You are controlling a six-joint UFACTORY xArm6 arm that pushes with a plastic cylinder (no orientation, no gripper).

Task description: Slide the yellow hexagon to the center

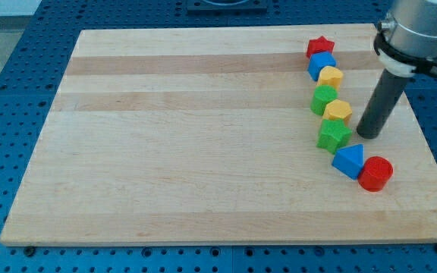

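Note:
The yellow hexagon lies near the view's right edge of the wooden board, in a column of blocks, between a green block above it and a green star below it. My tip rests on the board just right of and slightly below the hexagon, level with the green star and a small gap away from both. A second yellow block, rounder in shape, sits higher in the column.
A red star and a blue block top the column. A blue triangle and a red cylinder lie below my tip. A blue pegboard table surrounds the board.

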